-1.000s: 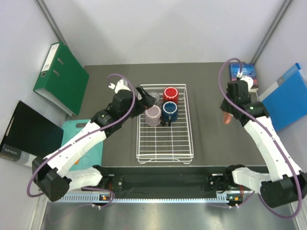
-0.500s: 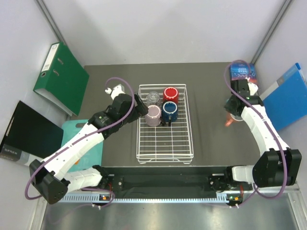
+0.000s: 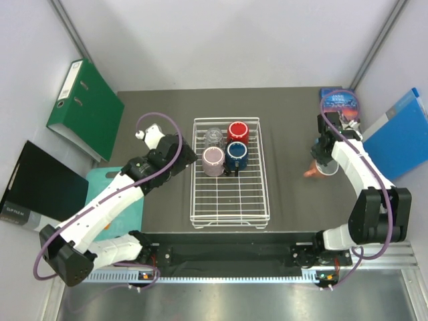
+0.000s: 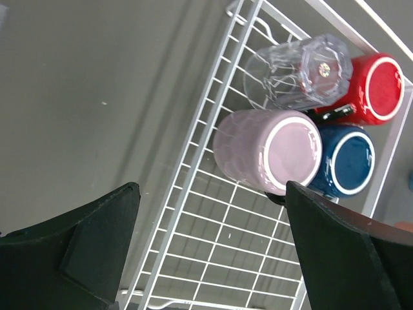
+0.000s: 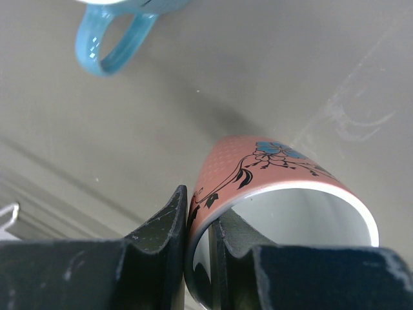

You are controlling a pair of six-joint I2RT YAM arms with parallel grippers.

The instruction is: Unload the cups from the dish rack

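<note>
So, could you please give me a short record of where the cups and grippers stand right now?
In dish rack: glass tumbler, red mug, pink mug, dark blue mug, clustered at far end
Out of rack: salmon mug, held; light blue mug, on table
Left gripper: open, empty, left of rack
Right gripper: shut on salmon mug's wall

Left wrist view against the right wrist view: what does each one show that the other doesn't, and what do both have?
Only the left wrist view shows most of the dish rack, with the clear glass tumbler, red mug, mauve-pink mug and dark blue mug clustered at one end, and the left fingers open and empty. Only the right wrist view shows the right fingers pinching the rim of the salmon-orange mug, and the light blue mug's handle beyond it. Both show the dark table and some of the dish rack.
</note>
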